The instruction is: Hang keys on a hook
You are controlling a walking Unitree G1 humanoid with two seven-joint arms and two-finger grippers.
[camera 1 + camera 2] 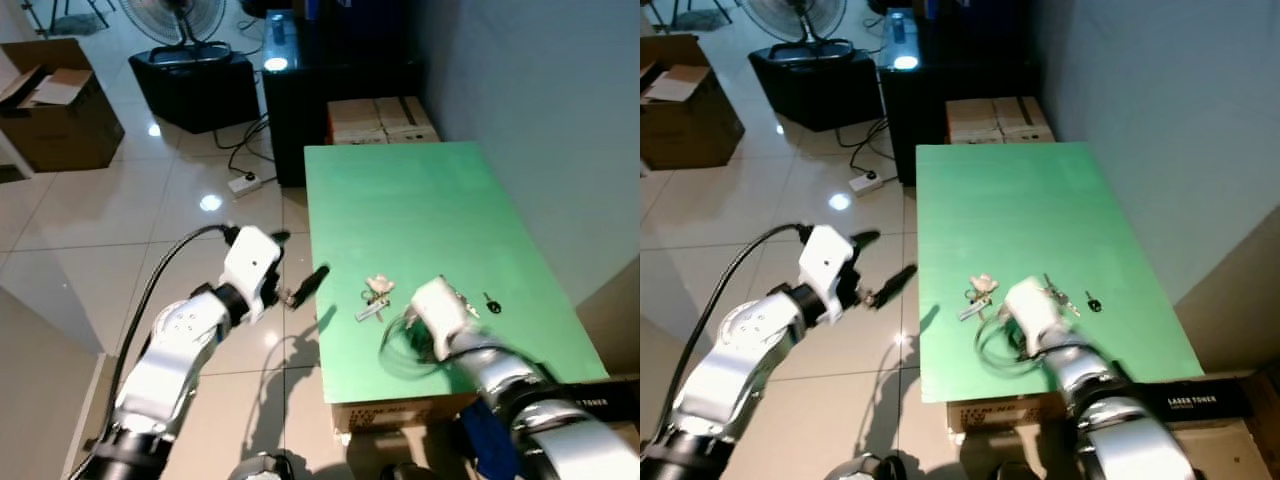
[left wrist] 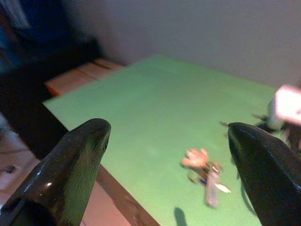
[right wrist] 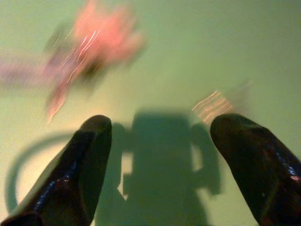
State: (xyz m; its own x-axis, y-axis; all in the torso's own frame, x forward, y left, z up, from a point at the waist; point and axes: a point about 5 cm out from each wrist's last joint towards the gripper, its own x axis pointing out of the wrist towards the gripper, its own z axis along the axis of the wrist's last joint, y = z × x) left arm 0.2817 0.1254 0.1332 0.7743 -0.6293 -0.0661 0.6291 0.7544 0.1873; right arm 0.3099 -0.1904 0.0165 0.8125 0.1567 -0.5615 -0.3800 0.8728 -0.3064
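Observation:
A bunch of keys (image 1: 375, 298) with a pale pink fob lies near the front of the green table (image 1: 420, 200). A small dark key (image 1: 490, 303) lies apart, to its right. My right gripper (image 3: 162, 125) hovers open just above the tabletop, the blurred key bunch (image 3: 94, 47) a little ahead of its fingers; its white wrist (image 1: 435, 305) sits between the bunch and the small key. My left gripper (image 1: 300, 258) is open and held off the table's left edge over the floor, pointing toward the key bunch (image 2: 204, 169).
Cardboard boxes (image 1: 380, 120) stand at the table's far end, beside a black cabinet (image 1: 320, 70). A grey wall runs along the right. A power strip (image 1: 245, 182), a black case (image 1: 195, 90) with a fan (image 1: 185, 15) on top and an open carton (image 1: 55, 105) are on the tiled floor.

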